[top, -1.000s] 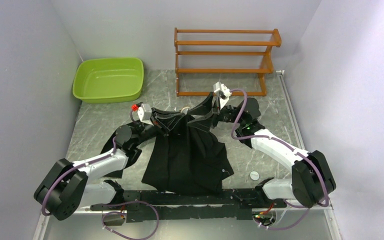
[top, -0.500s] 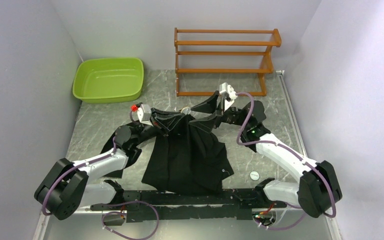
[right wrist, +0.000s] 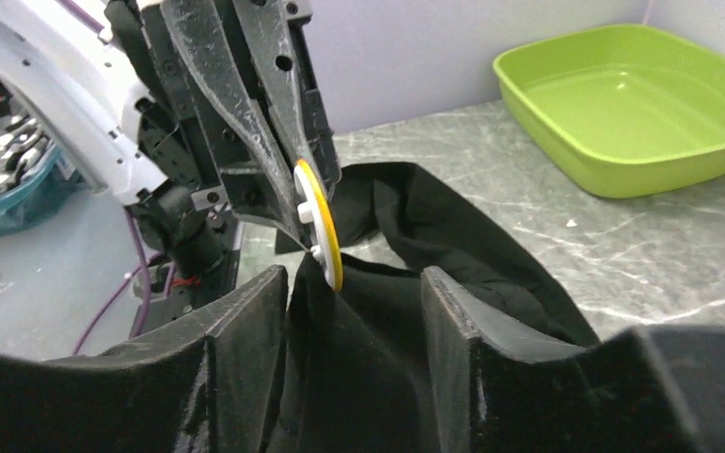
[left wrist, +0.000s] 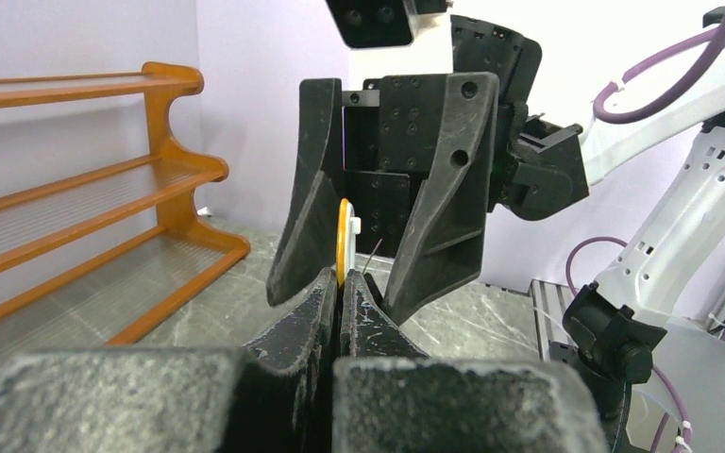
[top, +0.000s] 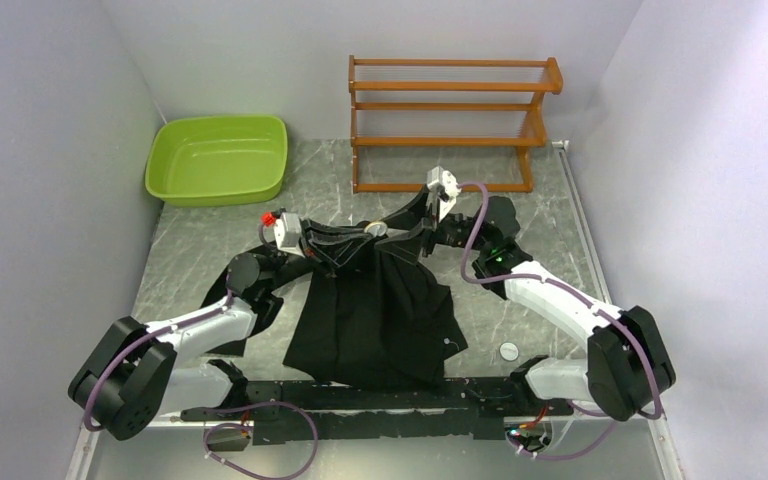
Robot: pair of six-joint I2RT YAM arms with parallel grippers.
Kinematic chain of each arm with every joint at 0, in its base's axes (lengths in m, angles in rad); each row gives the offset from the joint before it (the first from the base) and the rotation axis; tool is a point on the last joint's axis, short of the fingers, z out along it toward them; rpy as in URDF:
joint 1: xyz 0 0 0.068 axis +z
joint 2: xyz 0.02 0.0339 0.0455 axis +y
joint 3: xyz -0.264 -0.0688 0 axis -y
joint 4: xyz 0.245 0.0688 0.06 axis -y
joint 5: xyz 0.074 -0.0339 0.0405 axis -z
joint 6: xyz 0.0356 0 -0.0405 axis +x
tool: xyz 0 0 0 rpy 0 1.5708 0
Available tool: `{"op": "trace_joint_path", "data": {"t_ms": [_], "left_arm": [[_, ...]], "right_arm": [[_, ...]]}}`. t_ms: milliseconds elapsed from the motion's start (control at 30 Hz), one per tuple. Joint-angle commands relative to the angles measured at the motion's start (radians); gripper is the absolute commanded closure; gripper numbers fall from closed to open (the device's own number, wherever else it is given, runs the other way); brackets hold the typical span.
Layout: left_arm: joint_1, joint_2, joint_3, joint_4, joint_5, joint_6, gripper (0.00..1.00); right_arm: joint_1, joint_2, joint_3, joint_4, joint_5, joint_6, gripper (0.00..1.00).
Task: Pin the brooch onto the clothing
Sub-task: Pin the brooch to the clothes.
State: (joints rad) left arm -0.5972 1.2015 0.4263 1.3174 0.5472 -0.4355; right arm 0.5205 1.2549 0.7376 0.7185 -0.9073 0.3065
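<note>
The brooch [left wrist: 343, 241] shows edge-on as a thin yellow disc with a white back, and my left gripper [left wrist: 343, 283] is shut on its lower rim. A thin pin [left wrist: 370, 257] sticks out of its back. From the right wrist the brooch [right wrist: 321, 231] hangs just above a raised fold of the clothing [right wrist: 378, 359], a black shirt. My right gripper [right wrist: 354, 283] is open and straddles that fold, its fingers either side of the brooch. From above, the clothing [top: 375, 310] lies spread on the table, and the left gripper [top: 355, 238] meets the right gripper [top: 400, 222] at its collar end.
A green basin [top: 218, 158] sits at the back left. A wooden rack [top: 450, 120] stands against the back wall. A small white round piece [top: 508, 350] lies on the marbled table [top: 180, 260] to the right of the shirt's hem.
My right arm swung out to the right half a second ago and has come back left to the brooch. The left arm with the brooch has hardly moved.
</note>
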Motion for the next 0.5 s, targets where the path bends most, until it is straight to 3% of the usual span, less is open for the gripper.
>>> {"op": "trace_joint_path", "data": {"t_ms": [0, 100, 233, 333, 467], "left_arm": [[-0.004, -0.007, 0.025, 0.074, 0.018, -0.012, 0.97], [-0.004, -0.004, 0.025, 0.073, 0.020, -0.012, 0.97], [-0.003, -0.003, 0.022, 0.072, 0.019, -0.013, 0.97], [-0.003, -0.002, 0.020, 0.071, 0.019, -0.012, 0.97], [-0.003, -0.005, 0.019, 0.064, 0.019, -0.009, 0.97]], "right_arm": [[0.001, 0.009, 0.048, 0.063, -0.089, 0.021, 0.47], [-0.001, 0.014, 0.050, 0.081, -0.099, 0.038, 0.49], [0.000, 0.014, 0.055, 0.104, -0.101, 0.057, 0.41], [0.000, 0.009, 0.063, 0.104, -0.102, 0.061, 0.41], [-0.001, 0.012, 0.080, 0.095, -0.117, 0.064, 0.56]]}}
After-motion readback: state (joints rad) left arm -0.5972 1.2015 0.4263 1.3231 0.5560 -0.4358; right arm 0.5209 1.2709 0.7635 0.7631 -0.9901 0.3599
